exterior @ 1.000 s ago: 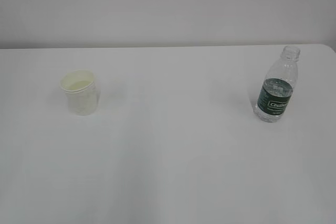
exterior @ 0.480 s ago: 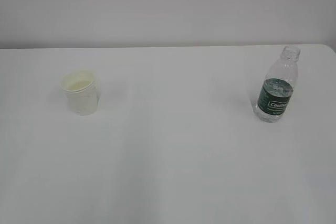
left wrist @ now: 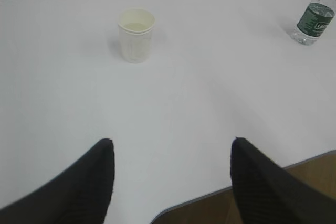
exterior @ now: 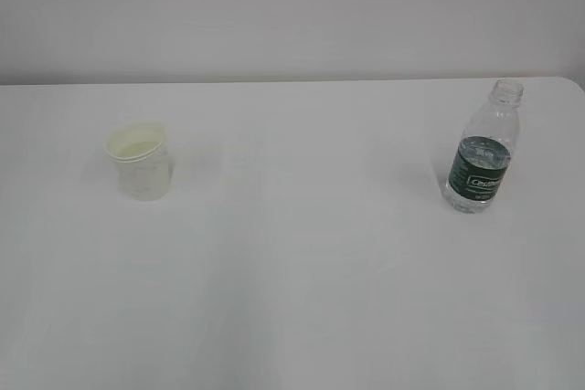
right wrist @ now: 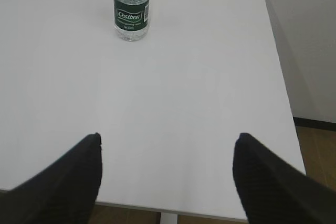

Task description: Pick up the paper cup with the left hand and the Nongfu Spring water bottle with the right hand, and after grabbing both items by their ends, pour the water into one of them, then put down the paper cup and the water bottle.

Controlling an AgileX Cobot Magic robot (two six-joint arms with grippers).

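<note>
In the exterior view, the paper cup [exterior: 139,162] and the C'estbon water bottle [exterior: 483,148] stood upright, well apart on the white table [exterior: 302,253], exactly where they stood a second earlier. In the left wrist view, the left hand [left wrist: 172,182] was spread open, empty, cup far ahead. In the right wrist view, the right hand [right wrist: 167,177] was likewise open and empty, bottle far ahead.

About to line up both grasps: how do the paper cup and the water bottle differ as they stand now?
The paper cup is short, opaque white and wide-mouthed; the water bottle is taller, clear and narrow-necked. The cup is plain, while the bottle carries a dark green label with white lettering. The cup stands on the left of the table, the bottle far right near the edge. Both stand upright, uncapped and untouched, with the grippers well short of them.
</note>
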